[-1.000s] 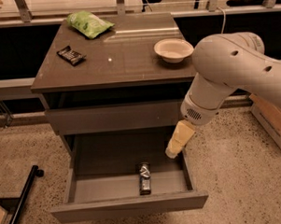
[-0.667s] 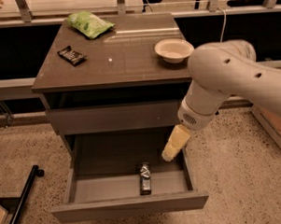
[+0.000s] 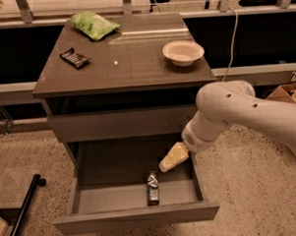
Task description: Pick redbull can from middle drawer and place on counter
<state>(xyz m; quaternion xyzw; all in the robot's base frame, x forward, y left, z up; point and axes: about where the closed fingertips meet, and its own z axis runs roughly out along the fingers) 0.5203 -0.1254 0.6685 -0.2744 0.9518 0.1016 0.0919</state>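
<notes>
The middle drawer is pulled out wide below the cabinet. The redbull can lies on its side on the drawer floor, right of the middle, near the front panel. My gripper hangs on the white arm over the drawer's right half. It is just above and to the right of the can and does not touch it. The counter is the glossy top slab above.
On the counter lie a dark snack-bar wrapper at the left, a green chip bag at the back left and a white bowl at the right. A cardboard box stands at the far right, a black frame on the floor at the left.
The arm has swung left and down, and the gripper has come lower into the drawer, closer to the can. The can has not moved.
</notes>
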